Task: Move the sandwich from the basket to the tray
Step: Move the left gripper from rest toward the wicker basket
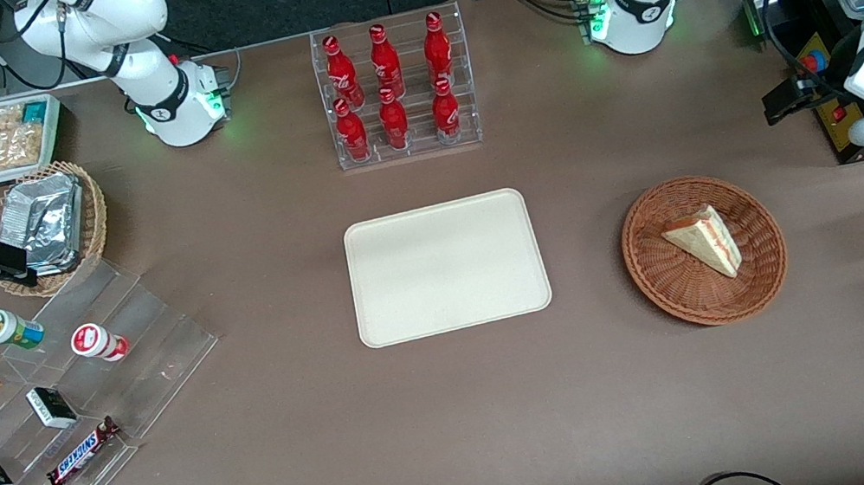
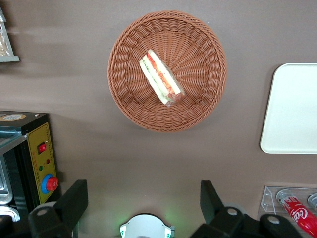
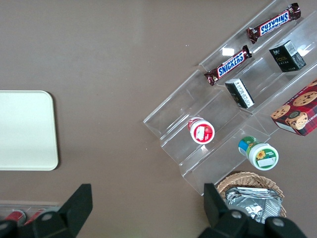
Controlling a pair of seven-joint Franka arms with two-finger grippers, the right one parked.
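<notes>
Sandwich (image 1: 704,239): 1 triangular wedge lying flat inside the round woven basket (image 1: 762,271), slightly off its centre. In the front view its long axis runs diagonally; the layered red, pink and green filling edge faces the working arm's end of the surface (image 1: 463,430), and the pale bread face narrows to a corner toward the tray (image 1: 446,266). The tray lies beside the basket, apart from it, toward the parked arm's end, bare. Hand (image 2: 143,206): open, its 2 fingers (image 2: 73,201) spread wide, held high above the surface, farther from the front camera than the basket and touching nothing. A rack of 6 red bottles (image 1: 396,89) stands farther from the front camera than the tray.
</notes>
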